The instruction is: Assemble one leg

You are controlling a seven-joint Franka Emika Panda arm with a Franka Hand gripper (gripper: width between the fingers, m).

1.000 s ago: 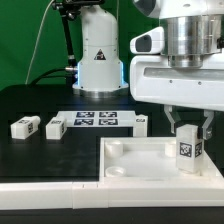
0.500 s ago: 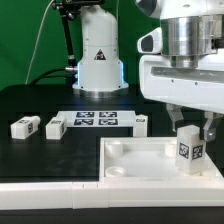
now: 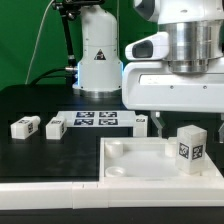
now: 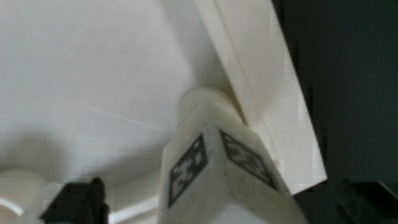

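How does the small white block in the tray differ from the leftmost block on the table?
One small white tagged block stands upright, inside the large white tray; the block at the exterior view's far left lies on its side, on the black table. Both carry black-and-white tags.

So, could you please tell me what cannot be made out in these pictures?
Exterior view: the gripper, right finger cut off by the picture edge; open or shut unclear.
Wrist view: the upright white plastic tagged leg, upper end cut off by the picture edge.
Exterior view: the large white square tray, cut off at the exterior view's right.
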